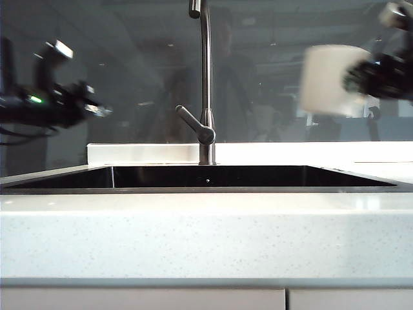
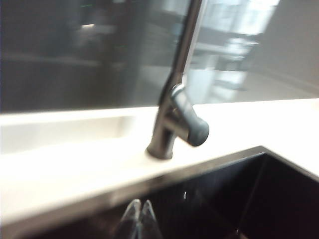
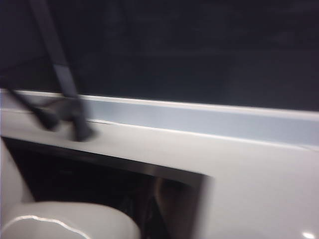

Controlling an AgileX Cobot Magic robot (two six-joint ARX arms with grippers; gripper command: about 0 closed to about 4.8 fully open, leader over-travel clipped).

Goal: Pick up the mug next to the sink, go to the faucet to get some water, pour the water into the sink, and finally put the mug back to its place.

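desk (image 1: 206, 239): bare, lower frame.
sink (image 1: 206, 188): mid frame.
faucet (image 1: 206, 97): centre, behind sink.
left claw (image 2: 139, 219): tips together, empty, well left of the lever.
right claw (image 1: 353, 76): upper right, clamped on mug (image 1: 330, 79).
step: carry mug level, rim under spout.
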